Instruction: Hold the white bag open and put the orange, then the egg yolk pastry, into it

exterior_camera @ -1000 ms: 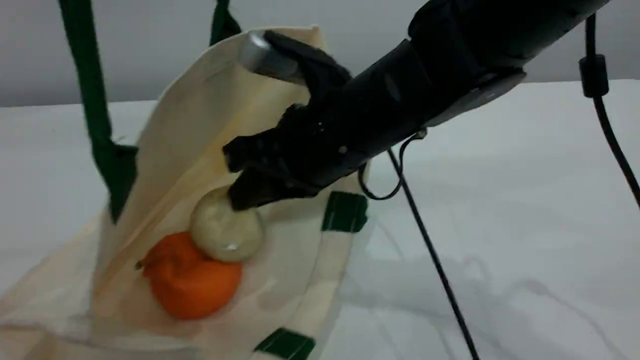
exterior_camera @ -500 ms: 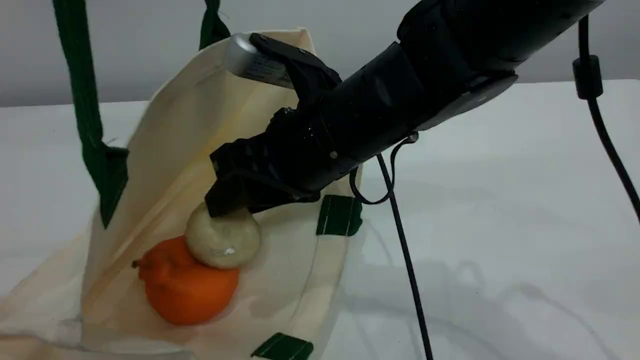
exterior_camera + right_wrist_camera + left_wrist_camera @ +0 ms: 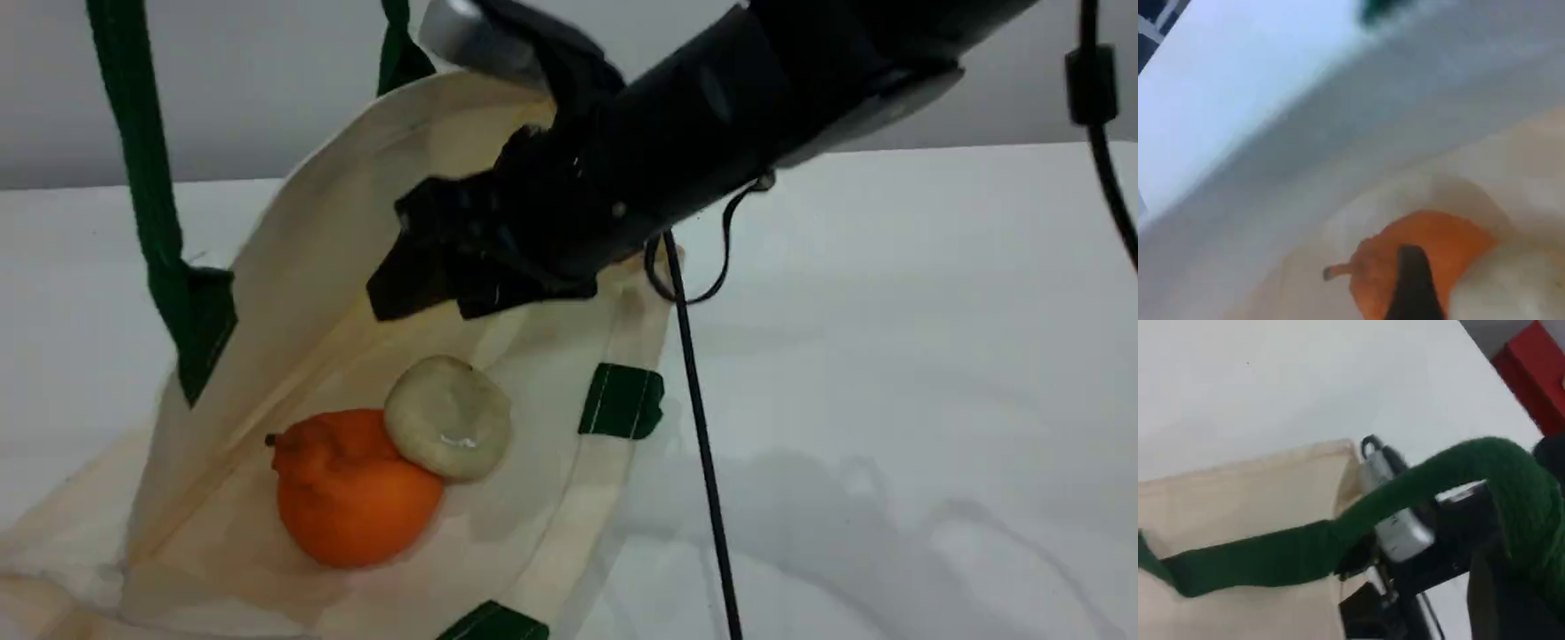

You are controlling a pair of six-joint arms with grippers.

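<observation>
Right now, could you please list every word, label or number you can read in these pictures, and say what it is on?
None can be read.
The silver cylinder on the right arm may carry a small label, too blurred to read.
The white bag shows no print.

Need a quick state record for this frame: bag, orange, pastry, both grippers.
bag: mouth open, green handle pulled up taut
orange: inside bag, stem pointing left
pastry: inside bag, leaning on orange's upper right
right gripper: open, above pastry, not touching it
left gripper: shut on handle, above bag
task state: both items in bag
</observation>
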